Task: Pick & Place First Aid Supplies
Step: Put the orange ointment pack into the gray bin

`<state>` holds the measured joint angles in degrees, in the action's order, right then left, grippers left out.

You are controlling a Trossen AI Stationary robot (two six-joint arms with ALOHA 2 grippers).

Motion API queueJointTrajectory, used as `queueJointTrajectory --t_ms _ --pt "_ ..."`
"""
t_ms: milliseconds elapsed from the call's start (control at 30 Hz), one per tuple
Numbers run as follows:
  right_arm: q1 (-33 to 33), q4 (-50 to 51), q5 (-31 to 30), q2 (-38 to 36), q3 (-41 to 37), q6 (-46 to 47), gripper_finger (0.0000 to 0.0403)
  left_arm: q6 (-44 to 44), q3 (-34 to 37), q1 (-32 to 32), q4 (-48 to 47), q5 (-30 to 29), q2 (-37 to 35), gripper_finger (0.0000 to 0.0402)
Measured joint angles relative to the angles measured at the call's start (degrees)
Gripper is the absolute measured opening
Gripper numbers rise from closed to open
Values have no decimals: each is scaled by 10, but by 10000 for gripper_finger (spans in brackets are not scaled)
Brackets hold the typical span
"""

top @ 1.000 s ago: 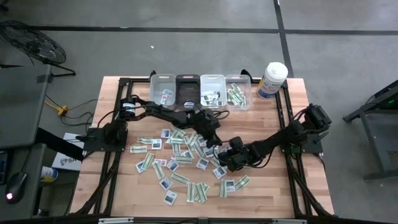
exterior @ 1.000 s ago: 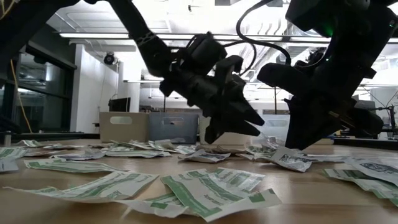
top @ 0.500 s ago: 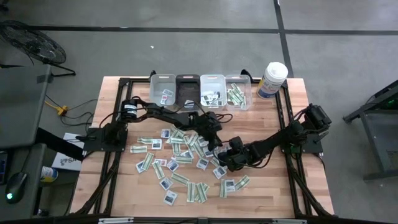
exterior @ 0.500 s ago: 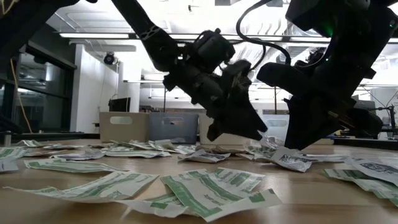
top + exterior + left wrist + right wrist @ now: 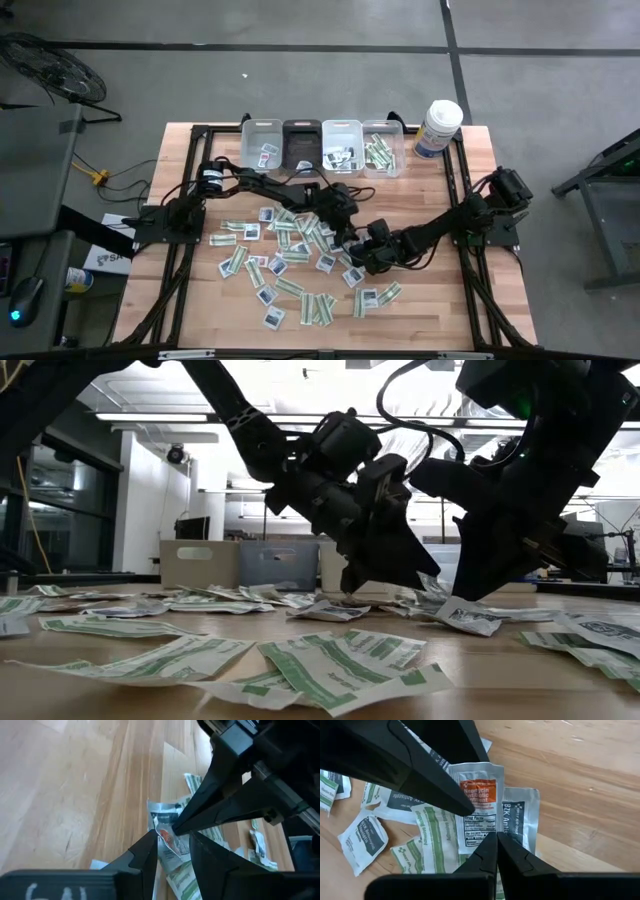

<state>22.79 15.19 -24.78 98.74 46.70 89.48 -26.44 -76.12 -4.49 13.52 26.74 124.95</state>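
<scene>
Several green-and-white strip packets and squarish white packets (image 5: pixel 290 262) lie flat and scattered over the wooden table's middle. One white packet with an orange mark (image 5: pixel 477 802) sits among them, between both grippers. My right gripper (image 5: pixel 495 842) is shut at that packet's near edge. My left gripper (image 5: pixel 172 852) is open, and the orange-marked packet (image 5: pixel 167 840) stands in the gap between its fingers. I cannot tell whether the left fingers touch it. In the high view the two grippers meet at mid-table, the left gripper (image 5: pixel 345 232) and the right gripper (image 5: pixel 358 250). My right gripper pinches the orange-marked packet by its short near edge (image 5: pixel 482 845) between the two shut fingertips. It comes slanting down from the table's right. The packet reaches out past the fingertips, its far part over a blue-marked white packet (image 5: pixel 520 820); I cannot tell whether it is lifted clear.
Four small bins (image 5: pixel 322 146) stand in a row at the far edge, all holding at least one packet. A white canister with a blue label (image 5: pixel 438 127) stands to their right. Bare wood lies along the near edge and to the right of the pile.
My left gripper has moved down and toward the table's right and near edge, closing in on my right gripper until its fingers stand around the packet held there. My right gripper has stayed nearly in place.
</scene>
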Motion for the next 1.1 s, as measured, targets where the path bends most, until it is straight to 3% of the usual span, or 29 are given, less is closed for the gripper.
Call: queueJointTrajectory --t_ms 533,900,1100 --pt "0 1 1 0 0 -1 0 7 0 -5 -4 22 0 108" --pt "0 0 3 0 0 -10 0 21 0 -8 -4 32 0 7" --pt "0 0 3 0 0 -10 0 28 0 -8 -4 32 0 2"
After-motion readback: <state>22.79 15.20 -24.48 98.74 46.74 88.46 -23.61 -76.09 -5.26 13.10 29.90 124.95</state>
